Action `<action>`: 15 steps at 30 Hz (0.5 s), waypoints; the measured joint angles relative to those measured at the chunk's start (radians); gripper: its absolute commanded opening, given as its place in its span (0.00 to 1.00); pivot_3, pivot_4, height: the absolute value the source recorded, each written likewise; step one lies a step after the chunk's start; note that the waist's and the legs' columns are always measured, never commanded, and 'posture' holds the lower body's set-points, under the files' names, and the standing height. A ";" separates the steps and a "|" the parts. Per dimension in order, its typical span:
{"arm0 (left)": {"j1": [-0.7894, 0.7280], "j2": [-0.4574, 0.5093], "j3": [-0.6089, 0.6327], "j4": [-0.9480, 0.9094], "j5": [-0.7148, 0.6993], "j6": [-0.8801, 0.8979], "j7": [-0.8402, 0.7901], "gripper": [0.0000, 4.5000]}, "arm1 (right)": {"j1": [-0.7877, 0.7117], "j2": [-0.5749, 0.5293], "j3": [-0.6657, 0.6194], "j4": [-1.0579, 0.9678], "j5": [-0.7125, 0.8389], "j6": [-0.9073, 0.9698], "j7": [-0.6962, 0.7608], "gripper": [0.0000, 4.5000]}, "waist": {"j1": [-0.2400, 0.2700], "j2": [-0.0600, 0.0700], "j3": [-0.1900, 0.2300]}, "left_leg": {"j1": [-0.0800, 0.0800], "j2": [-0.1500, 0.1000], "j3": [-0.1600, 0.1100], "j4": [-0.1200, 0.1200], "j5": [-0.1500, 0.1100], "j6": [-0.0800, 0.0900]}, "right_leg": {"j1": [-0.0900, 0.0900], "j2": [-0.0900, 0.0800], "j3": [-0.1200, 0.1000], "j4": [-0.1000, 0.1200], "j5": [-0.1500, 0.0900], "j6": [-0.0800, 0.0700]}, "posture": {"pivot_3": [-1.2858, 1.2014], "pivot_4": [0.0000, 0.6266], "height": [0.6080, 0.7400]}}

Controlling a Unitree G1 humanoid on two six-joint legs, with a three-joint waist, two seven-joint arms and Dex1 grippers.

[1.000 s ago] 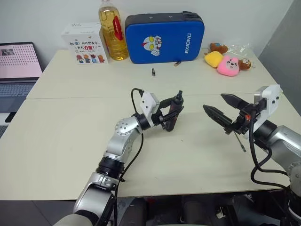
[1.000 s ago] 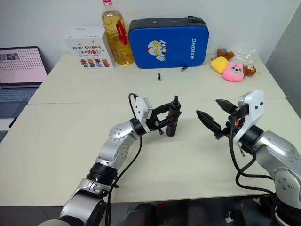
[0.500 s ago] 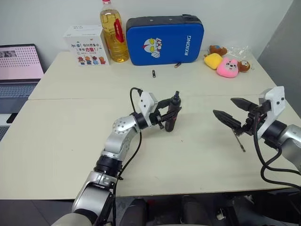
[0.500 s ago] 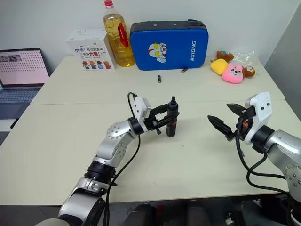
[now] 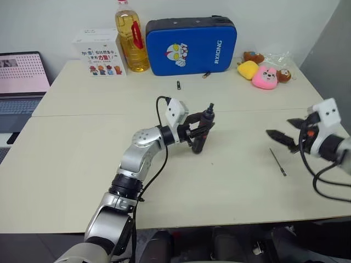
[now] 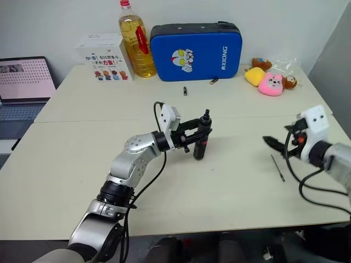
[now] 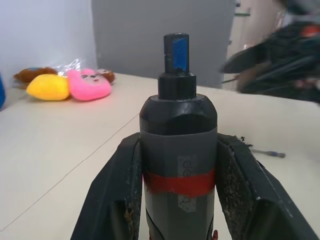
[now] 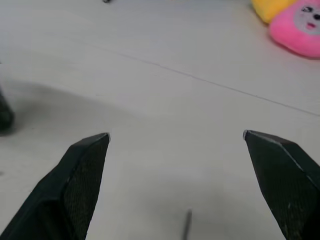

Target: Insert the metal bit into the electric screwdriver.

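gripping black red-banded electric screwdriver (image 5: pixel 201 134) | left hand (image 5: pixel 196 133) | upright

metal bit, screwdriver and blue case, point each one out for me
metal bit (image 5: pixel 277 161), left eye view, middle of the thin rod lying on the table
screwdriver (image 7: pixel 178 145), left wrist view, black body above the red band
blue case (image 6: pixel 197 44), right eye view, front face
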 measured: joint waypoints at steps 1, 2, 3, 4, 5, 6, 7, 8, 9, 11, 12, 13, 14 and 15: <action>0.000 -0.012 -0.001 -0.012 -0.004 0.001 0.000 0.38 | -0.023 -0.014 0.007 0.023 -0.003 0.007 0.012 1.00 | 0.002 0.000 0.000 | 0.000 0.001 0.000 0.000 0.000 0.000 | 0.000 0.000 0.000 0.000 0.000 0.000 | 0.52 0.24 1.00; 0.002 -0.024 -0.004 -0.024 -0.006 -0.003 0.002 0.38 | -0.046 -0.037 0.026 0.045 -0.007 0.022 0.034 1.00 | 0.002 0.000 0.000 | -0.001 0.001 0.000 0.000 0.000 0.000 | 0.000 0.000 -0.001 -0.001 0.000 0.000 | 0.52 0.24 1.00; 0.005 -0.038 -0.010 -0.027 -0.004 -0.010 0.004 0.38 | -0.062 -0.065 0.057 0.065 -0.012 0.048 0.063 1.00 | 0.003 0.000 0.000 | -0.001 0.001 0.000 0.000 0.000 0.000 | 0.000 0.000 -0.001 -0.002 0.000 0.000 | 0.52 0.24 1.00; 0.015 -0.049 -0.013 -0.026 0.008 -0.029 0.008 0.38 | -0.076 -0.088 0.093 0.080 -0.016 0.077 0.088 1.00 | 0.003 0.000 0.000 | -0.001 0.001 0.001 0.000 0.000 0.000 | 0.000 0.000 0.000 -0.002 0.000 0.000 | 0.52 0.24 1.00; 0.030 -0.057 -0.016 -0.019 0.019 -0.049 0.015 0.38 | -0.084 -0.104 0.121 0.093 -0.020 0.106 0.107 1.00 | 0.003 0.000 0.000 | -0.001 0.001 0.002 0.000 0.000 0.001 | 0.000 0.000 0.000 -0.002 0.000 0.000 | 0.52 0.24 1.00; 0.053 -0.072 -0.022 0.007 0.039 -0.078 0.029 0.38 | -0.089 -0.110 0.161 0.112 -0.033 0.145 0.132 1.00 | 0.004 0.000 0.000 | -0.001 0.001 0.003 0.000 -0.001 0.001 | 0.000 0.000 0.001 -0.003 0.000 0.000 | 0.52 0.24 1.00; 0.072 -0.078 -0.028 0.030 0.059 -0.100 0.031 0.38 | -0.091 -0.113 0.200 0.121 -0.036 0.175 0.152 1.00 | 0.004 0.000 0.000 | 0.000 0.001 0.004 0.001 -0.001 0.002 | 0.000 0.000 0.002 -0.003 0.000 0.000 | 0.52 0.24 1.00; 0.078 -0.080 -0.030 0.037 0.064 -0.105 0.032 0.38 | -0.091 -0.113 0.213 0.123 -0.036 0.184 0.157 1.00 | 0.003 0.000 0.000 | 0.000 0.001 0.005 0.001 -0.001 0.002 | 0.000 0.000 0.003 -0.002 0.000 0.000 | 0.52 0.24 1.00; 0.086 -0.084 -0.031 0.042 0.068 -0.124 0.033 0.38 | -0.091 -0.113 0.232 0.127 -0.037 0.200 0.169 1.00 | 0.003 0.000 0.000 | 0.000 0.001 0.006 0.001 -0.001 0.003 | -0.001 0.000 0.003 -0.002 0.000 0.001 | 0.52 0.24 1.00; 0.091 -0.090 -0.042 0.042 0.085 -0.150 0.033 0.38 | -0.100 -0.113 0.279 0.137 -0.051 0.224 0.190 1.00 | 0.005 0.000 0.000 | 0.000 0.001 0.006 0.001 -0.002 0.003 | -0.001 0.000 0.004 -0.002 0.001 0.001 | 0.52 0.24 1.00; 0.093 -0.094 -0.046 0.042 0.091 -0.157 0.032 0.38 | -0.101 -0.113 0.291 0.145 -0.058 0.230 0.196 1.00 | 0.006 0.000 0.000 | 0.000 0.001 0.006 0.001 -0.002 0.003 | -0.001 -0.001 0.004 -0.003 0.001 0.001 | 0.52 0.24 1.00; 0.099 -0.096 -0.047 0.042 0.098 -0.171 0.033 0.38 | -0.119 -0.113 0.319 0.164 -0.080 0.230 0.202 1.00 | 0.006 0.000 0.000 | 0.000 0.001 0.006 0.001 -0.002 0.003 | -0.001 -0.001 0.004 -0.003 0.001 0.001 | 0.52 0.24 1.00; 0.109 -0.107 -0.058 0.042 0.115 -0.200 0.039 0.38 | -0.140 -0.113 0.353 0.211 -0.120 0.233 0.205 1.00 | 0.006 0.000 0.000 | 0.000 0.000 0.007 0.001 -0.002 0.003 | -0.001 -0.001 0.005 -0.003 0.001 0.002 | 0.52 0.24 1.00; 0.110 -0.109 -0.061 0.042 0.118 -0.203 0.042 0.38 | -0.142 -0.113 0.359 0.219 -0.125 0.233 0.205 1.00 | 0.006 0.000 0.000 | 0.000 0.000 0.007 0.001 -0.002 0.003 | -0.001 -0.001 0.005 -0.003 0.001 0.002 | 0.52 0.24 1.00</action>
